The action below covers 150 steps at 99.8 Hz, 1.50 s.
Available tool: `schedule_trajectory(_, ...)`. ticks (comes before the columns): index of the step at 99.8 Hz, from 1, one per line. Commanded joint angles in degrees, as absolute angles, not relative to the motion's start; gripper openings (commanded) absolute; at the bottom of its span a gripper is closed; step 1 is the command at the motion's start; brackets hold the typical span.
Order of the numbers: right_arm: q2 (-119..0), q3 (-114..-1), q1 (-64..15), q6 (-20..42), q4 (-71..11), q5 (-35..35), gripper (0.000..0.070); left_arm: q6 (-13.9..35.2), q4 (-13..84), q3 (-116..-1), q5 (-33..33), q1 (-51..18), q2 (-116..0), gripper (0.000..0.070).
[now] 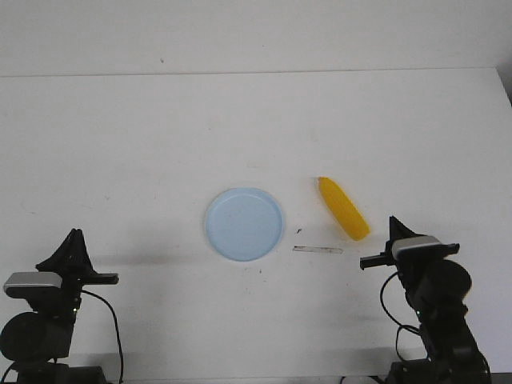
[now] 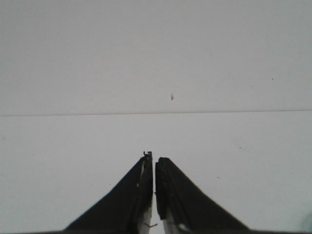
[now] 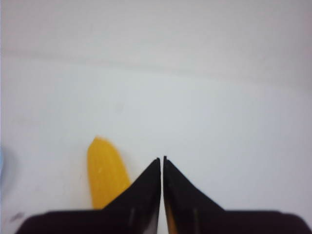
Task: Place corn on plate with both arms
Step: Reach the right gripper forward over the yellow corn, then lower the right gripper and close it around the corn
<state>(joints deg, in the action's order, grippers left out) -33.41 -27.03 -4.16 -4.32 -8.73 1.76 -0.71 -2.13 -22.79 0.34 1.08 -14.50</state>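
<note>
Pincers first, nearest my cameras: I see the left pincer (image 2: 154,163) with its fingers pressed together, nothing between them, hanging over bare white desk (image 1: 120,144) at the near left corner. I see the right pincer (image 3: 162,163) likewise pressed together and holding nothing, at the near right, with the wide end of the corn (image 3: 105,170) just beside its fingers in the right wrist view. In the front view, both arms sit low at the near edge, the left arm (image 1: 48,304) well apart from the task's things, the right arm (image 1: 432,296) near the corn. A thin pale strip (image 1: 318,250) lies on the desk between plate and right arm. Further out, the plate (image 1: 243,224) rests flat near the desk's centre. The corn (image 1: 344,208) lies on the desk just right of the plate, apart from it, its narrow tip pointing away from me.
</note>
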Motion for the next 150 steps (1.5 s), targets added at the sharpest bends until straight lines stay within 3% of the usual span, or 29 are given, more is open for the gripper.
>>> schedule_trajectory(1, -40.49, -30.94, -5.1, -5.78, -11.77, 1.96, 0.0006, -0.97, -2.68, -23.29, 0.4, 1.17, -14.44, 0.0001)
schedule_trajectory(29, -64.75, -49.25, -8.36, -6.31, -27.57, 2.2, 0.0007, -0.97, -2.7, -23.29, 0.4, 1.17, -14.44, 0.0001)
schedule_trajectory(50, -78.83, -64.82, -8.36, -10.66, -40.49, 3.11, 0.0007, -0.97, -2.7, -23.29, 0.38, 1.17, -14.44, 0.0001)
schedule_trajectory(76, -93.71, -81.95, -8.36, -10.13, -54.98, 4.29, 0.0025, -0.97, -2.68, -23.29, 0.4, 1.17, -14.44, 0.0001)
schedule_trajectory(84, -95.9, -84.18, -8.36, -10.13, -56.07, 6.33, 0.0122, -0.97, -2.68, -23.29, 0.38, 1.17, -14.44, 0.0001)
schedule_trajectory(94, -97.25, -84.73, -8.8, -10.31, -56.25, 7.4, 0.0368, -0.97, -2.68, -23.29, 0.38, 1.17, -14.44, 0.0001)
schedule_trajectory(99, -97.65, -84.73, -9.06, -10.39, -56.25, 7.38, 0.0434, -0.97, -2.68, -23.29, 0.4, 1.17, -14.44, 0.0001)
schedule_trajectory(112, -98.24, -84.71, -9.13, -10.55, -56.62, 7.51, 0.0458, -0.97, -2.68, -23.29, 0.4, 1.17, -14.44, 0.0001)
schedule_trajectory(127, -99.2, -84.58, -9.67, -10.52, -56.27, 7.49, 0.0582, -0.97, -2.7, -23.29, 0.38, 1.17, -14.44, 0.0002)
schedule_trajectory(150, -101.65, -84.29, -10.17, -10.57, -55.4, 7.51, 0.0586, -0.97, -2.68, -23.29, 0.38, 1.17, -14.44, 0.0001)
